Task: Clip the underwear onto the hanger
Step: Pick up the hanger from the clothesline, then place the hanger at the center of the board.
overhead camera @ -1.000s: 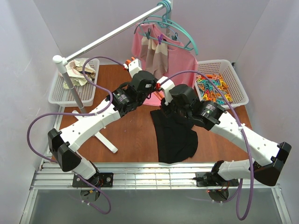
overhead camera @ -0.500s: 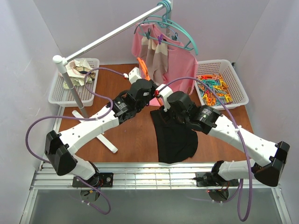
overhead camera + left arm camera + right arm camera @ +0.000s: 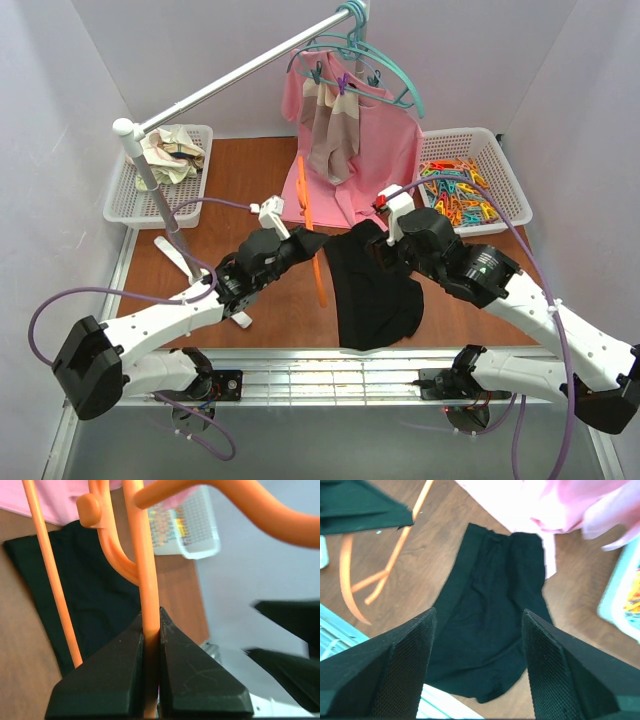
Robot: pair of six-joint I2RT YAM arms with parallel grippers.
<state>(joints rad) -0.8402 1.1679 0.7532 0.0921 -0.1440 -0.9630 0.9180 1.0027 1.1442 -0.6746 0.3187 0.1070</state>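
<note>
1. The left tool (image 3: 151, 617) is clamped tight on one thin bar of the hanger (image 3: 318, 268), with its two dark fingers pressed against the orange plastic from either side and no gap showing
2. The hanger stands steeply tilted over the middle of the worktop (image 3: 250, 180), and its upper end crosses the bottom of the pink shirt (image 3: 375, 160); I cannot tell whether its lower end touches the worktop
3. The underwear (image 3: 375, 295) lies spread flat on the worktop just right of the hanger, with its lower hem reaching the near edge and its top edge beside the hem of the pink shirt
4. The right tool (image 3: 477, 615) hovers over the top part of the underwear with its fingers spread wide, and it has hold of nothing
5. A white basket of coloured pegs (image 3: 500, 170) sits at the far right corner, and a second white basket (image 3: 125, 205) with crumpled cloth in it sits at the far left corner
</note>
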